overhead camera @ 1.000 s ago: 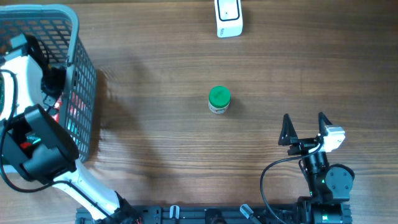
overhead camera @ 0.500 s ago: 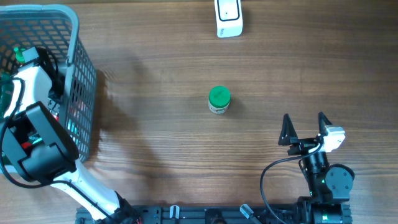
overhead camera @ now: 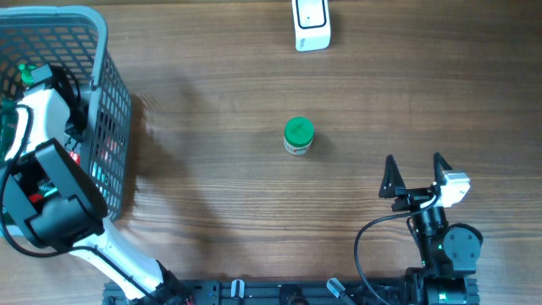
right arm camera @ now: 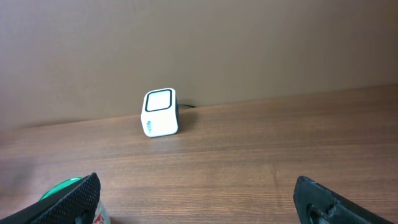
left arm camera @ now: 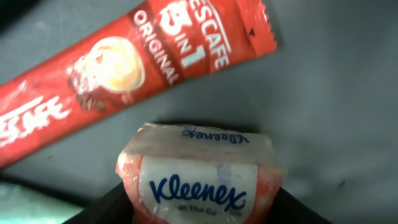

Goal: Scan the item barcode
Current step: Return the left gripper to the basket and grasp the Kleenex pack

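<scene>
At the far left, a grey basket (overhead camera: 110, 102) stood on the wooden table (overhead camera: 212, 169), and the left arm (overhead camera: 51, 195) reached down into it. Inside, on the wrist view, a red coffee sachet (left arm camera: 124, 68) lay slantwise on the basket floor, and just below it sat a tissue pack (left arm camera: 198, 180) with a white label. The left gripper (left arm camera: 199, 211) straddled that pack, a dark finger (left arm camera: 102, 211) close at either side. Whether the fingers were already pressing on the pack or only flanking it could not be told.

Near the middle of the table a small jar (overhead camera: 298, 135) with a green lid stood upright and alone. Beyond it, at the far edge, was the white scanner (overhead camera: 312, 24), well apart from the basket. At the lower right the right gripper (overhead camera: 413, 161) was spread wide, holding nothing, with the scanner facing it.
</scene>
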Controlling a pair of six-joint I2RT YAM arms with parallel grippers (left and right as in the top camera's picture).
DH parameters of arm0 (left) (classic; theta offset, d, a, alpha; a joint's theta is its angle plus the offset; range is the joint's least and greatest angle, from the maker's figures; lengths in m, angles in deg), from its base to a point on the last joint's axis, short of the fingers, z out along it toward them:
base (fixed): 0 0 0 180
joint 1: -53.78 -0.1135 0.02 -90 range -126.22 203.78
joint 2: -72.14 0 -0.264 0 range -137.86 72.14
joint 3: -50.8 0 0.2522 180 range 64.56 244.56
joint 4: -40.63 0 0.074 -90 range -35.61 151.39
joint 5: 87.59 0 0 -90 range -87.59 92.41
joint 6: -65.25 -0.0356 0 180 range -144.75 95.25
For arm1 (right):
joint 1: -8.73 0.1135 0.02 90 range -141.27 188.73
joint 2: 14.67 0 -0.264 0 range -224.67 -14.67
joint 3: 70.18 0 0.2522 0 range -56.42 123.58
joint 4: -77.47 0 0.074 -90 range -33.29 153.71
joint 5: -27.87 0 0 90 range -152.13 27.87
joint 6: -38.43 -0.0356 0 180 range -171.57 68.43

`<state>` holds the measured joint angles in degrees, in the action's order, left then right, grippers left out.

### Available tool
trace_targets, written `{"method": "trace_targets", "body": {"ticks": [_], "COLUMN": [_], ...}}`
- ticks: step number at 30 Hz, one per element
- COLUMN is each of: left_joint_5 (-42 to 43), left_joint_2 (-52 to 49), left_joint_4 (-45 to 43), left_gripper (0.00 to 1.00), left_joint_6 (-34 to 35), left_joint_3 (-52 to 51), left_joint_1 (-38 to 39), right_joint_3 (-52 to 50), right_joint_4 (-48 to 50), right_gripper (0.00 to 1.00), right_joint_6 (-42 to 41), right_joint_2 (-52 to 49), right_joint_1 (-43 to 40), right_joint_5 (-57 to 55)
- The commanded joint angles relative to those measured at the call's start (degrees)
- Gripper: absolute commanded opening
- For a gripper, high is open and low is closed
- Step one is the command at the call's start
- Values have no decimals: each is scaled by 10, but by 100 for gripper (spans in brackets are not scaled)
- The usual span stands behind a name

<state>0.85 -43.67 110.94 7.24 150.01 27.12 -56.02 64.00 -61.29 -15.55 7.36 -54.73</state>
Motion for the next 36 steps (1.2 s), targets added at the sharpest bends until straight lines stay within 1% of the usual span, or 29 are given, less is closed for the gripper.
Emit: {"method": "trace_targets", "body": {"ticks": [1, 7, 12, 14, 17, 18, 20, 21, 22, 24, 27, 31, 32, 36], "left_joint_5": [7, 7, 7, 7, 9, 6, -19, -38, -46, -50, -49, -47, -46, -38], "left_joint_2": [67, 169, 287, 330, 392, 405, 422, 423, 419, 401, 355, 273, 250, 166], "left_joint_4": [23, 46, 43, 42, 32, 28, 19, 12, 10, 18, 26, 26, 23, 4], "left_gripper": [60, 62, 62, 62, 62, 63, 71, 77, 80, 83, 95, 97, 97, 98], "left_joint_6": [-3, -3, 3, 19, 19, 19, 19, 19, 23, 58, 104, 104, 89, -14], "left_joint_3": [51, 93, 95, 95, 95, 95, 95, 94, 94, 94, 94, 94, 94, 94], "left_joint_1": [-2, -1, -1, 1, 21, 30, 43, 48, 47, 39, 22, 18, 18, 18], "right_joint_3": [-1, -1, -1, -1, -1, -1, -1, -1, -1, -1, -1, -1, -1, -1], "right_joint_4": [3, 3, 3, 2, 3, 3, 3, 2, 3, 3, 3, 3, 3, 3], "right_gripper": [100, 100, 100, 100, 100, 100, 100, 100, 100, 100, 100, 100, 100, 100], "right_joint_6": [6, 6, 6, 6, 6, 6, 6, 6, 6, 6, 6, 6, 6, 6], "right_joint_2": [5, 5, 5, 5, 5, 5, 5, 5, 5, 5, 5, 5, 5, 5], "right_joint_1": [2, 2, 2, 2, 2, 2, 2, 2, 2, 2, 2, 2, 2, 2], "right_joint_5": [-4, -4, -4, -4, -4, -4, -4, -3, -4, -4, -4, -4, -4, -4]}}
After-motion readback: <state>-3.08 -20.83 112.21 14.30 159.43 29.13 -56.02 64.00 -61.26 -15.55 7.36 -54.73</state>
